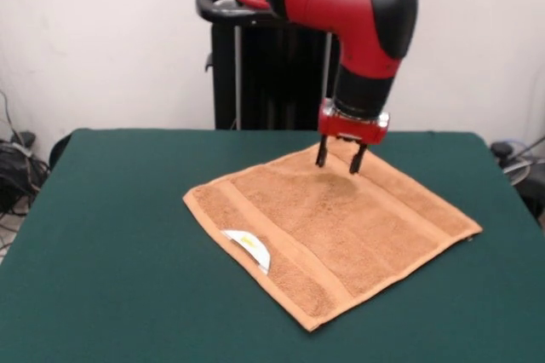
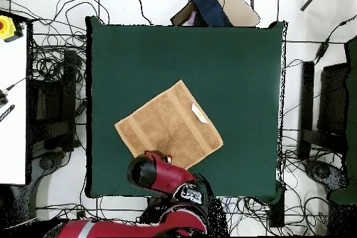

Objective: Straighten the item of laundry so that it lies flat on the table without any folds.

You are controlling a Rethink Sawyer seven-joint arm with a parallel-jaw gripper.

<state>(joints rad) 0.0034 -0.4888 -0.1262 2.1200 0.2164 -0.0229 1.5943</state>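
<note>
The orange-tan towel (image 1: 328,227) lies spread flat on the dark green table (image 1: 111,244), turned like a diamond, with border bands along two sides. A small white tag (image 1: 249,248) sits at its near-left edge. My gripper (image 1: 341,161) hangs just above the towel's far corner, its two dark fingers (image 1: 321,155) apart and holding nothing. In the overhead view the towel (image 2: 169,126) lies in the table's (image 2: 230,61) middle, with the tag (image 2: 199,114) on its right edge. The red arm (image 2: 160,174) covers the gripper and the towel's bottom corner there.
The black pedestal (image 1: 255,65) stands behind the table's far edge. Cables and stands (image 2: 52,102) lie on the floor around the table. A white bench (image 2: 12,102) is at the left, and a dark bag with a box (image 2: 213,5) at the top edge.
</note>
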